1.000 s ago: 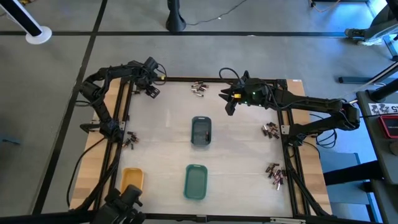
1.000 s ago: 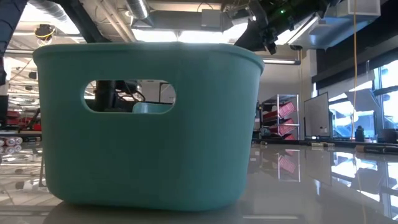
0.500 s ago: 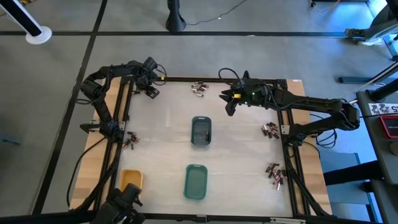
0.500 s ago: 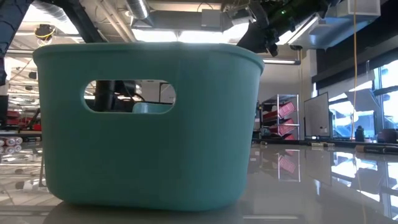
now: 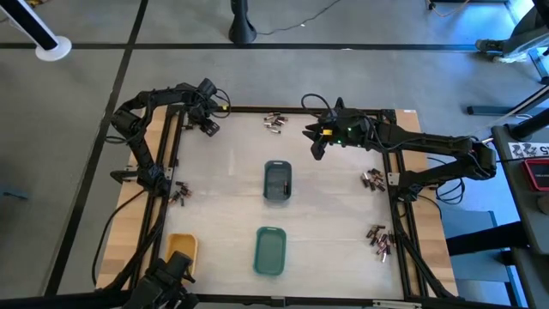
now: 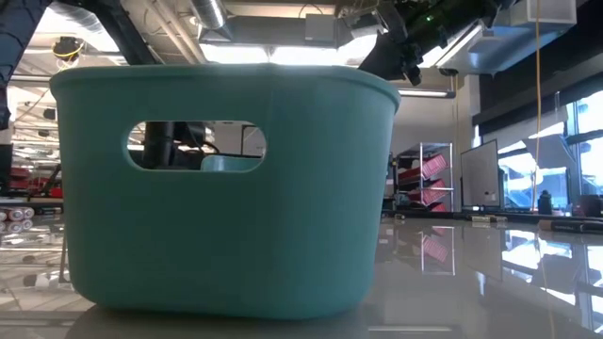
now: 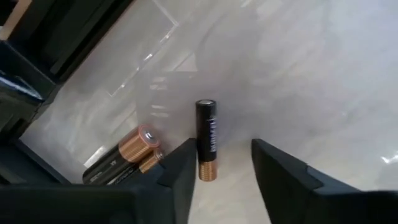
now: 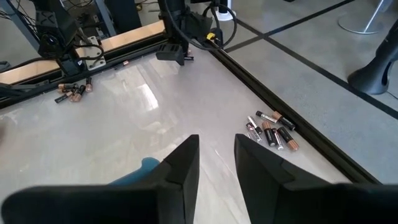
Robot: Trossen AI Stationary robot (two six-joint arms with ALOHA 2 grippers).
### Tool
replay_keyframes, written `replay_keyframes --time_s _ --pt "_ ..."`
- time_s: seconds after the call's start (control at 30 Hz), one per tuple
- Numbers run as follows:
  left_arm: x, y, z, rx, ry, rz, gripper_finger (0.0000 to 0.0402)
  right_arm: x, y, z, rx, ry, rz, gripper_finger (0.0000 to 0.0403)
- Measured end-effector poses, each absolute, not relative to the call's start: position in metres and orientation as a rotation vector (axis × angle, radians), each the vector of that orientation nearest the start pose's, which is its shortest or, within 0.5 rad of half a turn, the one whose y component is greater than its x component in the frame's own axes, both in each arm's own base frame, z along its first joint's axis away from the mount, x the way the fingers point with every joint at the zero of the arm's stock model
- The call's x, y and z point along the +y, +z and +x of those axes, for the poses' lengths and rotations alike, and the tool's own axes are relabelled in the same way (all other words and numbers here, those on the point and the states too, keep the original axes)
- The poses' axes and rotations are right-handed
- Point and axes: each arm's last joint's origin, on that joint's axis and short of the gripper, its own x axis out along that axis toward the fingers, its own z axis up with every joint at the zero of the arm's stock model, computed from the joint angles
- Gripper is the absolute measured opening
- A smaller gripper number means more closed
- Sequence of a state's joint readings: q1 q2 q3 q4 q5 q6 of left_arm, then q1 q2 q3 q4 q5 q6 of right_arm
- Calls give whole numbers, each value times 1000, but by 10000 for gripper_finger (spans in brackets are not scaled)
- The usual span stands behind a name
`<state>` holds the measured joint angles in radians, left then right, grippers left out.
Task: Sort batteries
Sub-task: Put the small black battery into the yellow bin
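Observation:
My left gripper (image 5: pixel 208 127) points down at the table's far left corner and is open. In its wrist view a black battery with a copper end (image 7: pixel 206 140) lies flat on the table between the fingers (image 7: pixel 221 155), close to one of them. Two more batteries (image 7: pixel 124 155) lie beside it by the frame. My right gripper (image 5: pixel 316 150) hovers high over the table's far middle, its fingers (image 8: pixel 216 146) a little apart with nothing between them. Other battery heaps lie at the far edge (image 5: pixel 274 122), left edge (image 5: pixel 178 193) and right edge (image 5: pixel 373 178). My left gripper has one finger (image 7: pixel 183 165) right beside the battery's copper end (image 7: pixel 208 169). Whether it touches the battery I cannot tell. The other finger stands clear of it.
A grey-blue tray (image 5: pixel 277 181) sits mid-table, a green tray (image 5: pixel 269 251) near the front edge, a yellow tray (image 5: pixel 181 249) at the front left. Another battery heap (image 5: pixel 380 242) lies at the near right. A black frame rail (image 5: pixel 163 163) borders the table.

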<state>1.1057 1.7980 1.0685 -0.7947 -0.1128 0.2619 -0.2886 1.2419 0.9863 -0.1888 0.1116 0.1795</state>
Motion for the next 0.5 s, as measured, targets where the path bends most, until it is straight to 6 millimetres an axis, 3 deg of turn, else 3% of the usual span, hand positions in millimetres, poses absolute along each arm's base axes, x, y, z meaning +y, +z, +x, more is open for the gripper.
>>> replay_keyframes --time_s 0.3,0.5 --pt "283 147 126 1478 772 -613 52 -81 308 262 409 -432 214 104" --pt "284 147 128 1479 768 -610 37 -81 308 262 409 -425 222 104"
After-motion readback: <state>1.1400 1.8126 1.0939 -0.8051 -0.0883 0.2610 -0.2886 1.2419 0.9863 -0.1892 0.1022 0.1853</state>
